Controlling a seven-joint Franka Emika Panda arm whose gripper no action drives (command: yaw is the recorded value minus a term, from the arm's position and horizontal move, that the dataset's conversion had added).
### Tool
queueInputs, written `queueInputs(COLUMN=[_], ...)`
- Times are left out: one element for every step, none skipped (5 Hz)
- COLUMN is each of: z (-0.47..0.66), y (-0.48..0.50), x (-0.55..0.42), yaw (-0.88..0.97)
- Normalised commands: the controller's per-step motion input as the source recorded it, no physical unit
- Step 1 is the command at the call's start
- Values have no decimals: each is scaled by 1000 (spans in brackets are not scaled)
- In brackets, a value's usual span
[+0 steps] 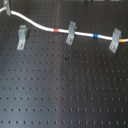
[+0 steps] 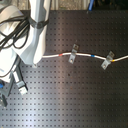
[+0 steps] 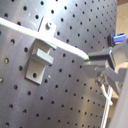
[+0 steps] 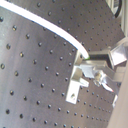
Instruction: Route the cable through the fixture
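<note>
The white cable [image 1: 40, 26] runs from the first exterior view's upper left to its right edge, with a red band [image 1: 55, 30] and a blue band [image 1: 95, 35]. It runs through the slots of the middle fixture [image 1: 71, 33] and the right fixture [image 1: 115, 40]. It passes just beside the top of the left fixture [image 1: 22, 36]; I cannot tell if it sits in that slot. In both wrist views my gripper [image 3: 92, 60] [image 4: 91, 59] is shut on the cable [image 3: 65, 46] [image 4: 55, 31], close to a fixture [image 3: 40, 61] [image 4: 76, 82].
Everything stands on a black perforated board [image 1: 65, 90] [image 2: 80, 100]. In the second exterior view the white arm [image 2: 35, 35] with its black hoses covers the left side, hiding the left fixture but not the gripper. The middle fixture [image 2: 74, 53] and the right fixture [image 2: 106, 61] show there.
</note>
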Motion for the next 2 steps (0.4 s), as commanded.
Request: queueInputs(z=[380,409], y=[-26,76], x=[55,120], yaw=[49,86])
